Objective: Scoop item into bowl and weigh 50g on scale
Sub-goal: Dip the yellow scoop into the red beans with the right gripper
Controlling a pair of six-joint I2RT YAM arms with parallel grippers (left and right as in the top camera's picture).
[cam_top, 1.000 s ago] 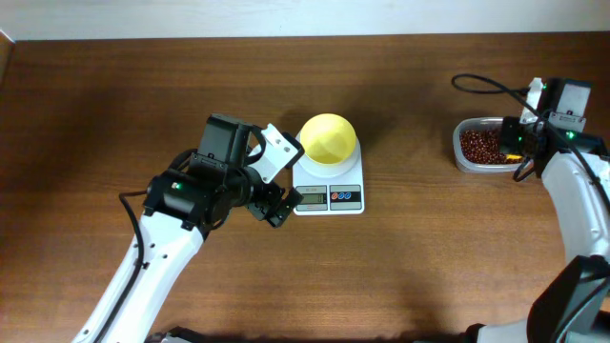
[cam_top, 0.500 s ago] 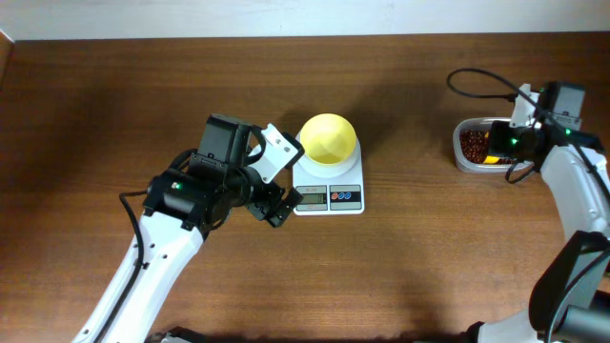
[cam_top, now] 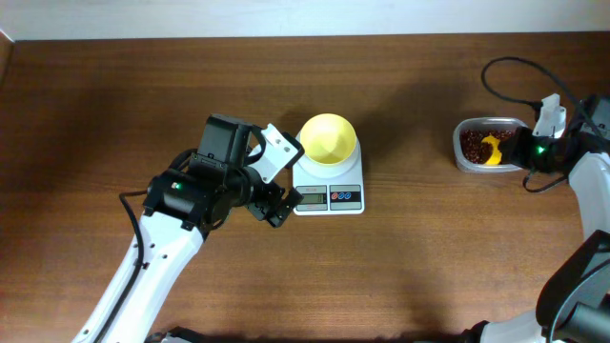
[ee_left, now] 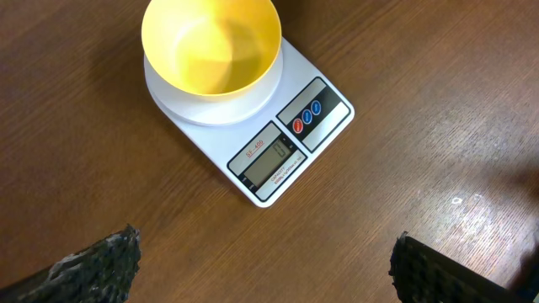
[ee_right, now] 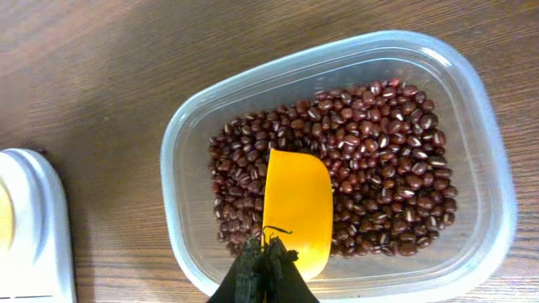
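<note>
Fingers of the right gripper (ee_right: 268, 265) pinch the scoop (ee_right: 295, 206) by its handle; it rests unloaded on beans (ee_right: 379, 168) in the tub (ee_right: 472, 93), at the table's (cam_top: 429, 267) right edge. Left gripper (ee_left: 265, 265) gapes empty beside the scale (ee_left: 286, 143), mid-table; the bowl (ee_left: 210, 42) on it is empty. Scooping step. Next: dig, lift level.

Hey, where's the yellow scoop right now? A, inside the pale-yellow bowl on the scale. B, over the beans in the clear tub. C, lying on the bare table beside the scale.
B: the right wrist view shows the scoop, pinched by the right gripper, sitting over the beans inside the clear tub.
</note>
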